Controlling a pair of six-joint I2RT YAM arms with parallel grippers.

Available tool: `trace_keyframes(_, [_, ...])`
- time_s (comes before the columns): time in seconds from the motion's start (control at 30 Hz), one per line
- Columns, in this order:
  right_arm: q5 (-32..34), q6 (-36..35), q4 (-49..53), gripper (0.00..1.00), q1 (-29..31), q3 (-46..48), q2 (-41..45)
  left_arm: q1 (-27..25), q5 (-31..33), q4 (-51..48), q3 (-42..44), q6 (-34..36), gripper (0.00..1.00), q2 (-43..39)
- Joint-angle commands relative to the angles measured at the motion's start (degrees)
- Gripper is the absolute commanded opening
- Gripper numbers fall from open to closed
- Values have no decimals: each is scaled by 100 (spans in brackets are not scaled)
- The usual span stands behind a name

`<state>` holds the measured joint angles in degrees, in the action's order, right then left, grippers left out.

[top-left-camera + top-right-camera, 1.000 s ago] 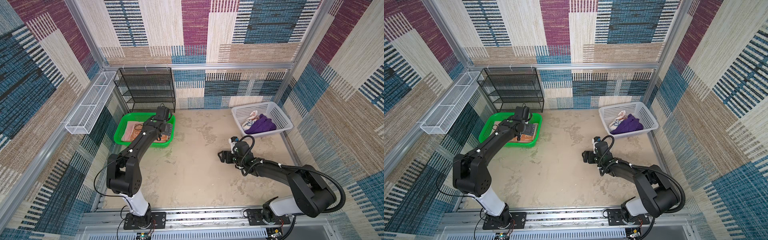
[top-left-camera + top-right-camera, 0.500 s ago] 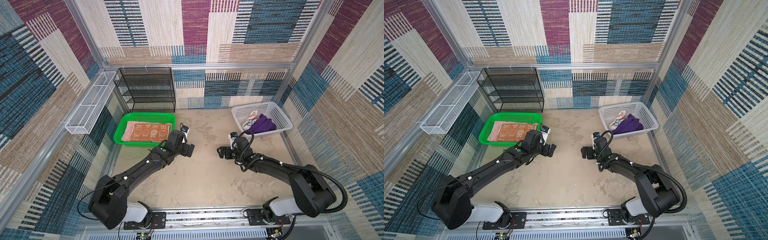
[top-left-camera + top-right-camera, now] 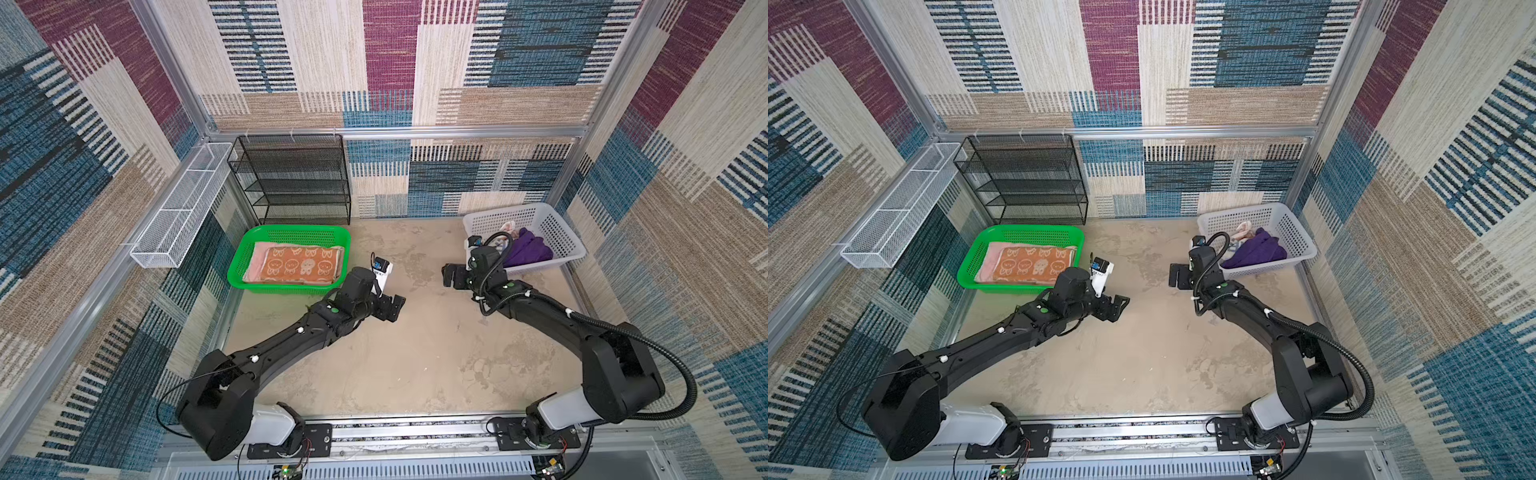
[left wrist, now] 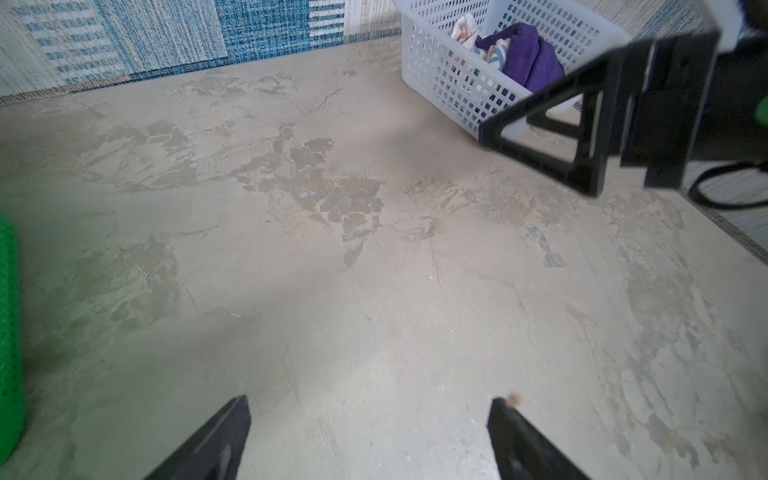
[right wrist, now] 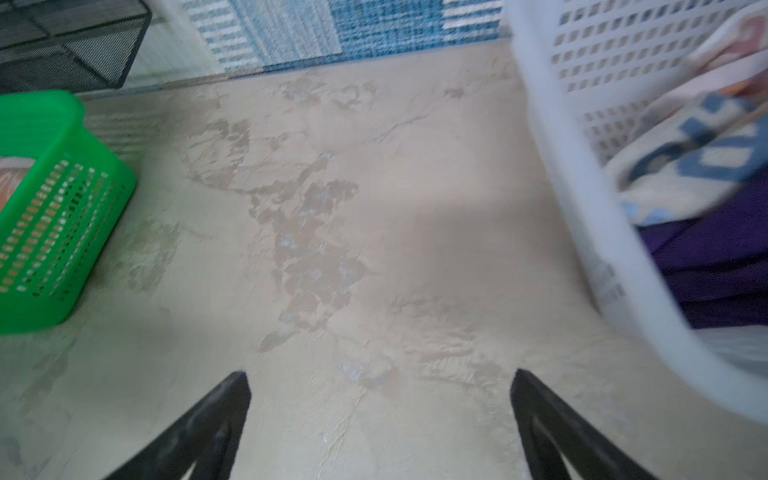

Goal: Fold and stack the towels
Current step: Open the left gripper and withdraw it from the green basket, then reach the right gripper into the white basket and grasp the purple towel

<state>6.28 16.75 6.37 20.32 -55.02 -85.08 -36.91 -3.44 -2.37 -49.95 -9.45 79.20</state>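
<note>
Pink towel [image 3: 252,266] mostly hidden beneath the orange towel [image 3: 301,264]; lettered towel [image 5: 685,166] blurred, cut off at the edge.

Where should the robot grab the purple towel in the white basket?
Grab the purple towel by the bunched-up hump on top, coming straight down from above. The white basket has walls all around it, so a sideways reach would likely hit plastic. The right claw is open, empty and closest. Pinch away from the cream towel beside it, so only one comes up.
</note>
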Motion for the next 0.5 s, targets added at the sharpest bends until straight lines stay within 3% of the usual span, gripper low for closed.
trace_keyframes(0.0, [501,165,390,100,-322,-393,-27,-26,-161,255,18,-130,93,34])
trace_keyframes(0.13, [789,242,579,100,-862,-828,-149,-27,-183,280,28,-103,93,50])
trace_keyframes(0.47, [658,162,747,100,-2019,-1690,-1019,-36,-180,107,82,-22,90,102])
